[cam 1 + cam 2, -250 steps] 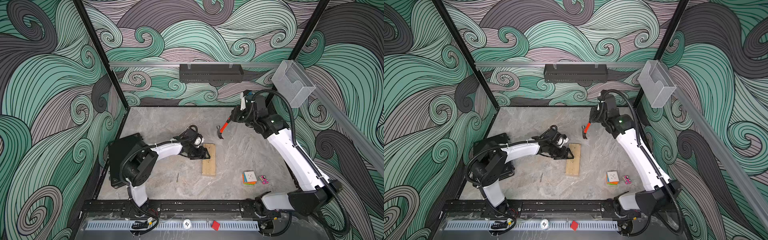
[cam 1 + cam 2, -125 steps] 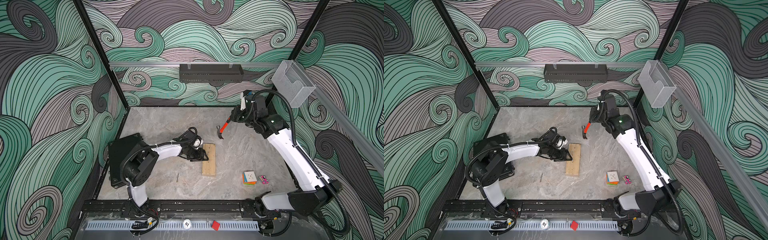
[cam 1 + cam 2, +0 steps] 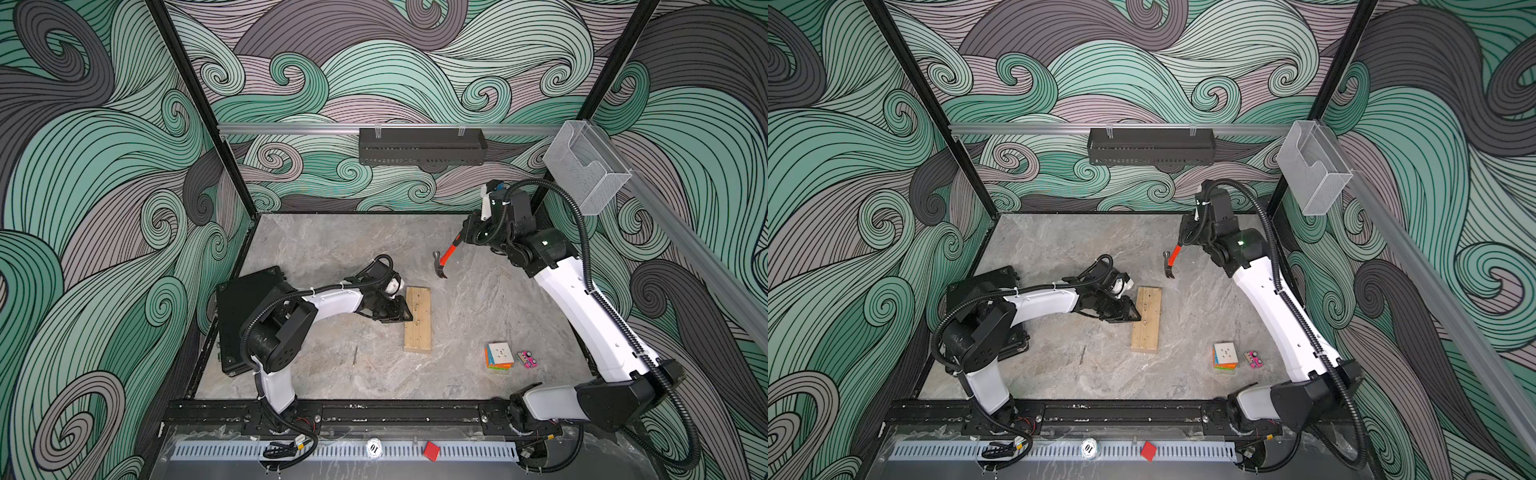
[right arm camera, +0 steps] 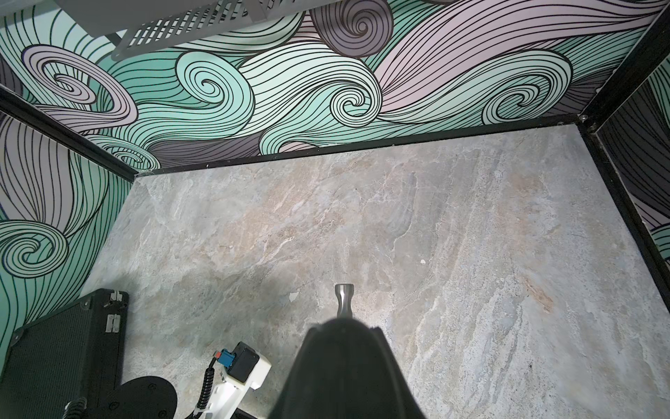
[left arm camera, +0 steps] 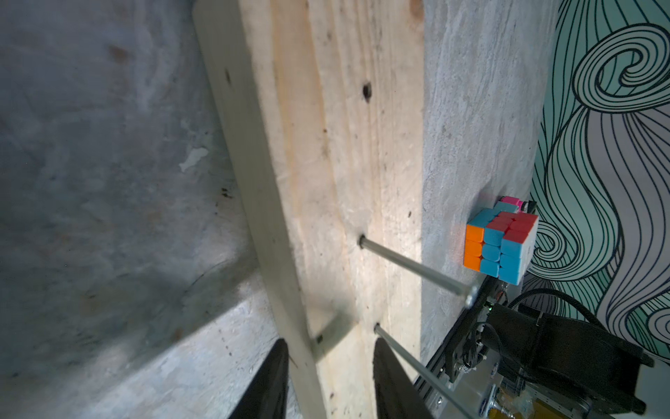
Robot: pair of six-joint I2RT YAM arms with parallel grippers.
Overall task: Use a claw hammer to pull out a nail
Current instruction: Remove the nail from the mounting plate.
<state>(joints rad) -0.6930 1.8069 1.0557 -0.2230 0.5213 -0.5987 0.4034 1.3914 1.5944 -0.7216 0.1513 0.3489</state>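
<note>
Two nails stand in the wooden plank; the claw hammer hangs aloft beyond its far end.
Right gripper clamps the hammer handle; left gripper straddles the plank's edge, pinch unclear. Loosely held, the plank may lift or skid under levering.

A robotics lab cell: wave-patterned walls, black frame posts, two robot arms bolted to a rail along a stone-look counter.

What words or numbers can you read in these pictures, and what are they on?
"10": on the small round white disc on the grey slotted rail at the front, in both top views.
Marks on the colourful puzzle cube: too small to read.
Nothing else is readable.
</note>
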